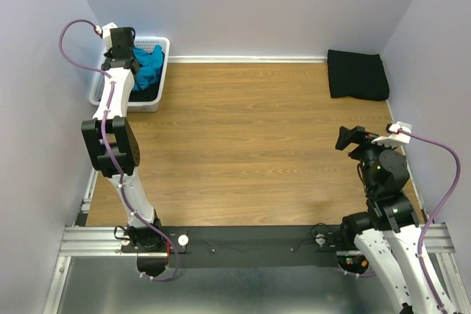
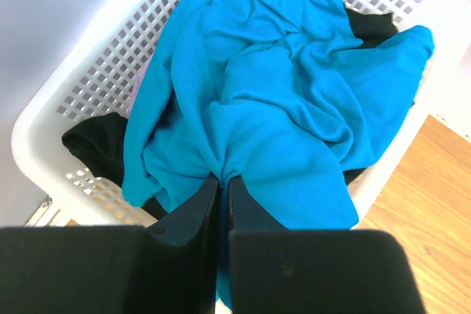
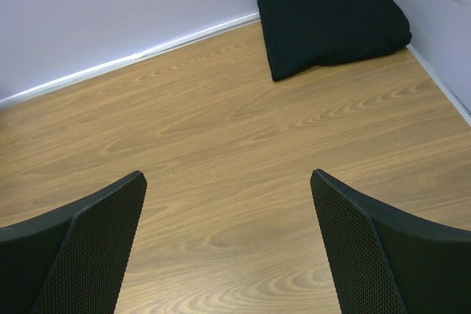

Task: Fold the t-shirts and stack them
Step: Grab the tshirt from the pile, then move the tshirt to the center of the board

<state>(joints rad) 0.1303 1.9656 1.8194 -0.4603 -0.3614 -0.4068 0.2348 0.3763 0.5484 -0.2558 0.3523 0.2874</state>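
Left fingers (image 2: 224, 180) pinch the crumpled teal-blue fabric t-shirt (image 2: 294, 93), heaped with no clear axis in the white plastic lattice basket (image 2: 96, 71). Right fingers (image 3: 227, 182) gape empty; the folded black t-shirt (image 3: 331, 20) lies lengthwise along the far wall (image 3: 147, 5).

A robotics lab is suggested: a wood-grain table (image 1: 243, 145) is enclosed by plain walls (image 1: 250, 5), and a left arm (image 1: 110, 145) and a right arm (image 1: 383, 174) are bolted to an aluminium rail (image 1: 81, 240).

Left arm (image 1: 112, 137) reaches far forward along the left side, wrist pitched down, its jaws pinched almost together on a fold of the teal t-shirt (image 2: 280, 101); right arm (image 1: 383, 174) sits folded high over the tabletop, jaws spread wide.
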